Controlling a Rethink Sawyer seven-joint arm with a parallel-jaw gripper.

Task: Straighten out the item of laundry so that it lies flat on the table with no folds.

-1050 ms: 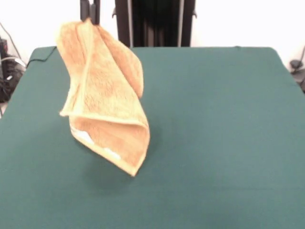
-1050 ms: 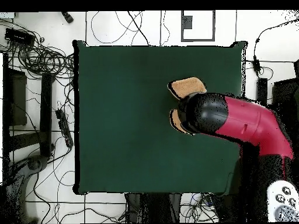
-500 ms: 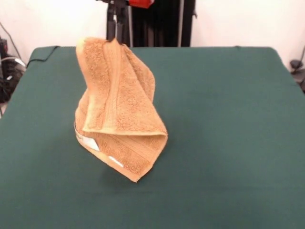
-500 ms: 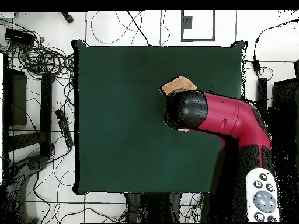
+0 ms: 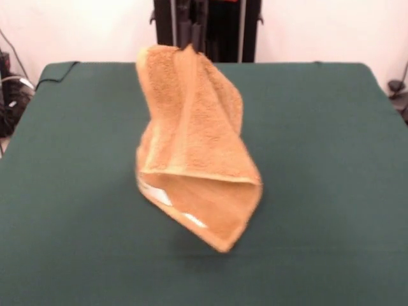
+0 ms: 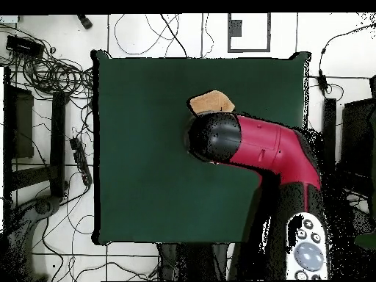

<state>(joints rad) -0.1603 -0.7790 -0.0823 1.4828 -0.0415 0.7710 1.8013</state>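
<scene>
We have the towel (image 5: 194,150) hanging straight down from the gripper (image 5: 190,46), pinched at its top corner, long axis upright, lowest corner just above the table (image 5: 331,146).

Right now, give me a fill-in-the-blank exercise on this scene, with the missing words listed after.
1. The orange-tan towel hangs from its top ____, pinched by the gripper.
2. The table is covered in dark ____ cloth.
3. The towel is not flat: it hangs ____ on itself.
4. In the overhead view, the red and black arm hides ____ of the towel.

Missing words: corner; green; folded; most
</scene>
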